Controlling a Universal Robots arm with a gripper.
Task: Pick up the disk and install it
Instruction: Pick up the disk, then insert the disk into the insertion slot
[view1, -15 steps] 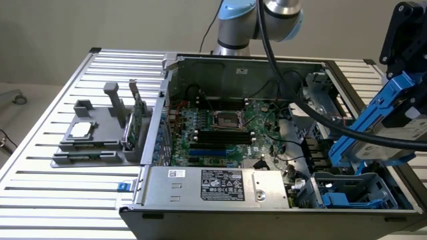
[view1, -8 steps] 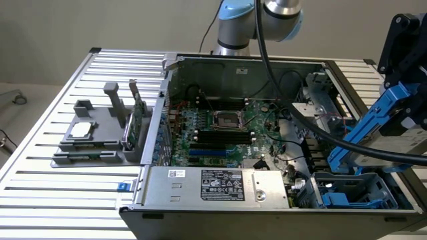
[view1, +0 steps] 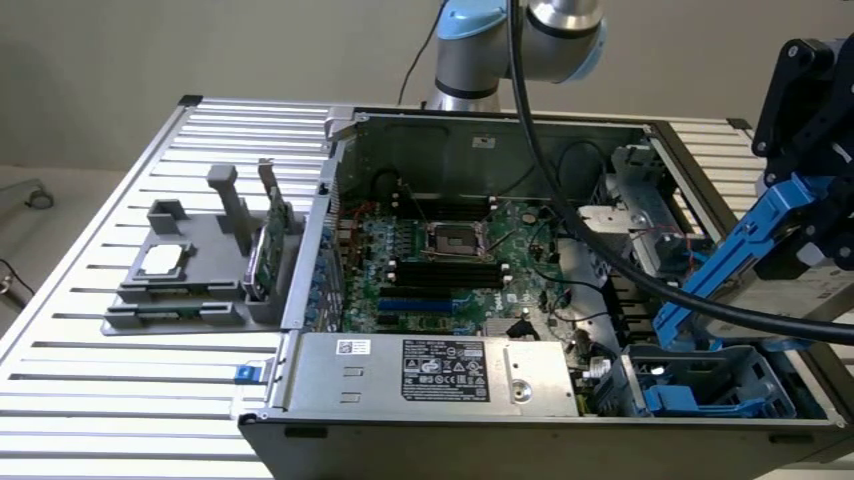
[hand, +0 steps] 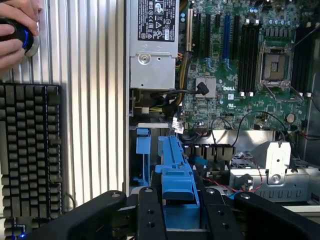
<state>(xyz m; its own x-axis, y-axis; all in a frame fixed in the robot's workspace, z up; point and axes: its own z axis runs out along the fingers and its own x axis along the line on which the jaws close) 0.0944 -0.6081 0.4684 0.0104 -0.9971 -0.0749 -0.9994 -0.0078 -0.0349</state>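
My gripper (hand: 177, 202) clamps the blue-framed silver-grey metal disk (view1: 761, 250), tilted above the blue plastic bay (view1: 714, 385) at the exterior view's lower right; squaring it there seems key.

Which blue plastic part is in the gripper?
The blue carrier of the disk, tilted in the gripper above the blue bay inside the case; the small blue clip sits at the case's outer corner.

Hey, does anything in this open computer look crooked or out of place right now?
Only the disk: it hangs steeply tilted in the claw above the blue drive cage, not seated in it. Nothing looks spilled or damaged.
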